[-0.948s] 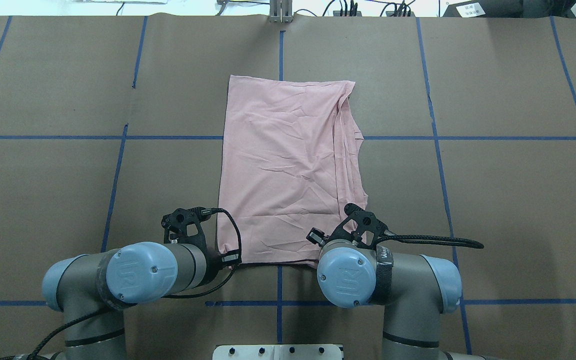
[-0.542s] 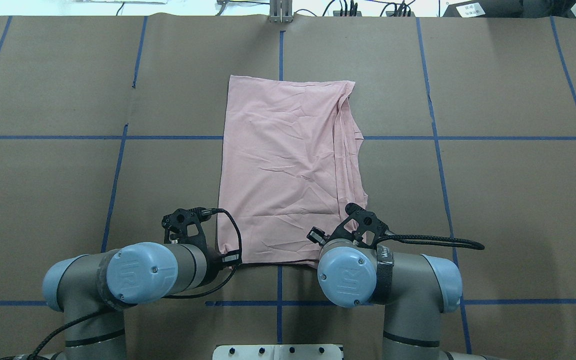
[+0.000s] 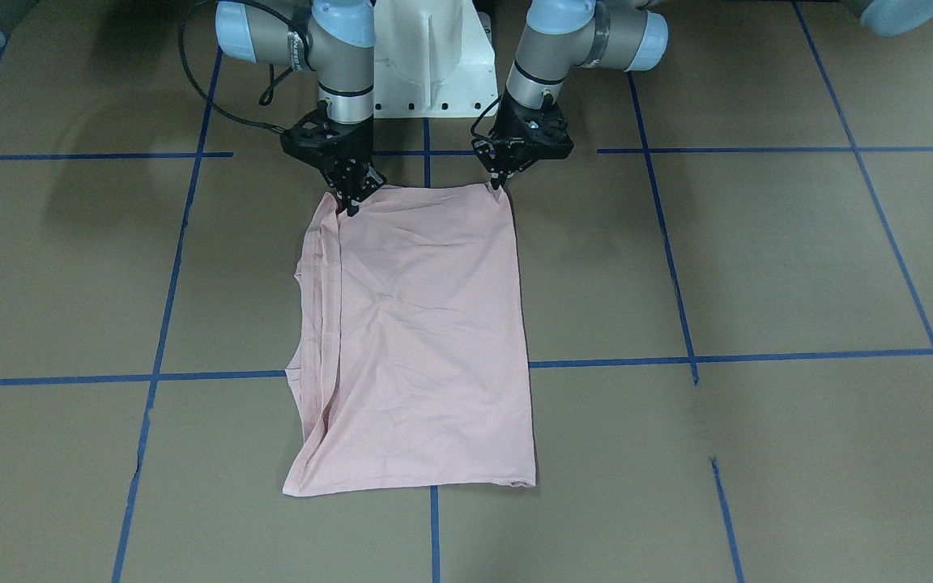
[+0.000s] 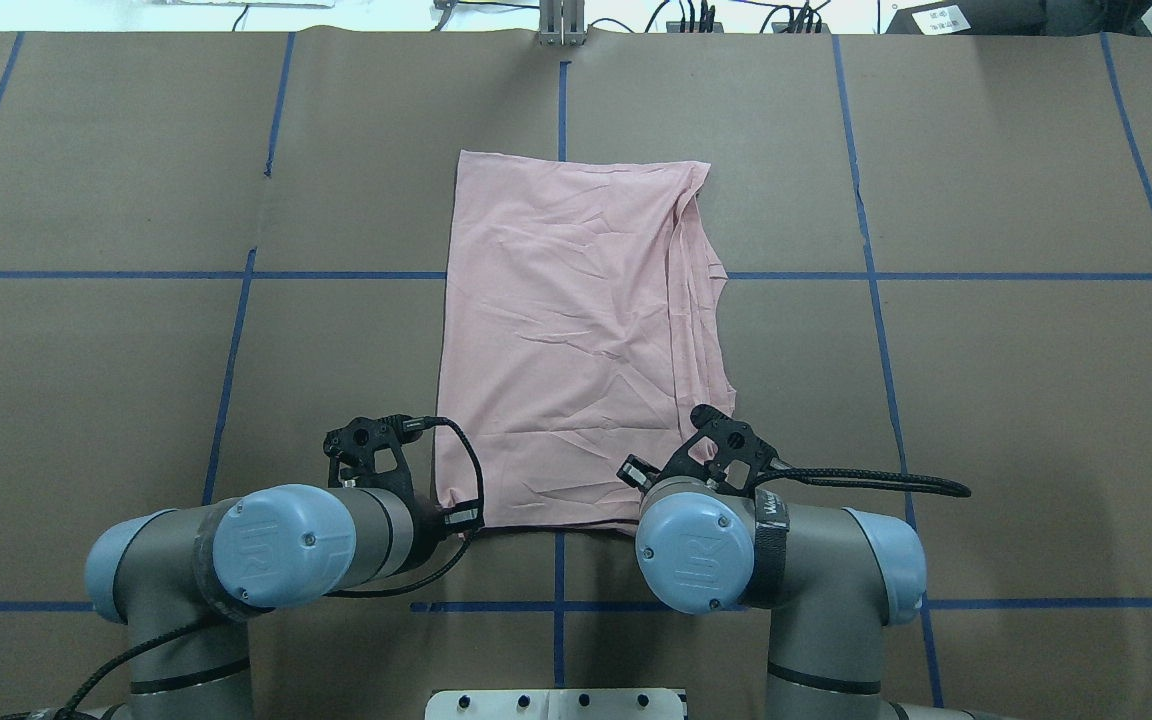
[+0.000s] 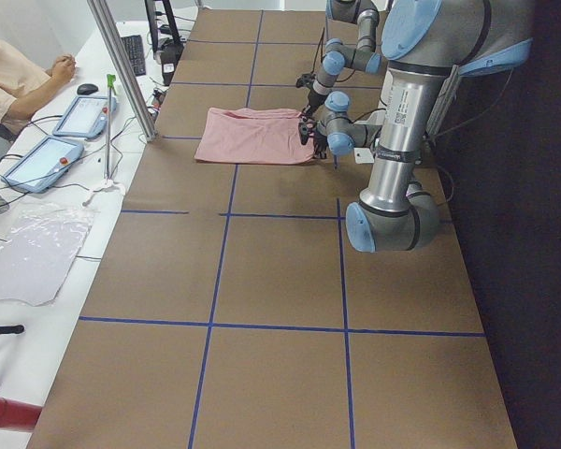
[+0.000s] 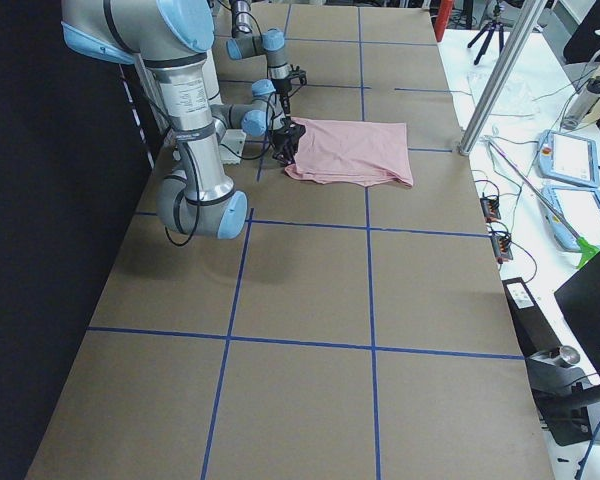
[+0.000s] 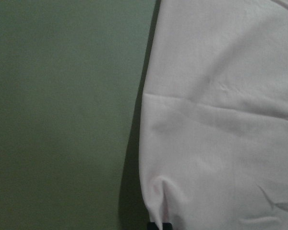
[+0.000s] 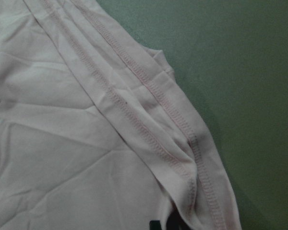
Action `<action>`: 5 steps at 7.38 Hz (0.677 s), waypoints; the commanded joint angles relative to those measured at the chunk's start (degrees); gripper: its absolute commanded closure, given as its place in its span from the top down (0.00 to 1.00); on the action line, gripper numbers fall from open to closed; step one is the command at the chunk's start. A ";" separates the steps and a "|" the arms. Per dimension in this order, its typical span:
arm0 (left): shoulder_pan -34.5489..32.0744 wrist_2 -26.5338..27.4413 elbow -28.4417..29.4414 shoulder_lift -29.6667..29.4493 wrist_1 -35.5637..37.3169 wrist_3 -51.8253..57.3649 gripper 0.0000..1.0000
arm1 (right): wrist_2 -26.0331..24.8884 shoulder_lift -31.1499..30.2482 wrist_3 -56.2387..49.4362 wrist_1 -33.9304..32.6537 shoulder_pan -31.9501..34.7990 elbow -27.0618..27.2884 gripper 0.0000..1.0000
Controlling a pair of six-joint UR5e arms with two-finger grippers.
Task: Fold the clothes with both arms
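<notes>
the shirt hasn't moved: left pincer (image 3: 500, 185) stays pinched and right pincer (image 3: 351, 206) has just closed on the t-shirt (image 4: 566, 330) at its 7 and 5 o'clock corners seen from overhead, so the lift seems imminent

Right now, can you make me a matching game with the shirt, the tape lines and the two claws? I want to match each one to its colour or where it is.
Things:
1. T-shirt
2. tape lines
3. left claw
4. right claw

Matches:
A. blue
B. at the shirt corner with stacked stitched hems
C. pale pink
D. at the shirt corner with one smooth edge

Pairs: 1-C, 2-A, 3-D, 4-B
</notes>
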 commanded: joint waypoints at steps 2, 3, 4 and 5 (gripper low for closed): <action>0.00 0.00 -1.06 -0.06 0.09 0.19 0.00 | 0.09 0.06 -0.49 -0.07 0.44 0.44 0.00; -0.09 -0.09 -3.25 -0.06 1.57 0.28 0.00 | 0.35 -0.03 -0.58 -0.24 0.70 1.84 0.00; -0.09 -1.13 -7.62 0.02 6.46 0.36 0.00 | 0.53 -0.72 -0.67 -0.42 0.88 4.64 0.00; -0.18 -3.23 -13.32 0.03 11.81 0.36 0.00 | 0.70 -0.47 -0.67 -4.25 0.88 8.58 0.00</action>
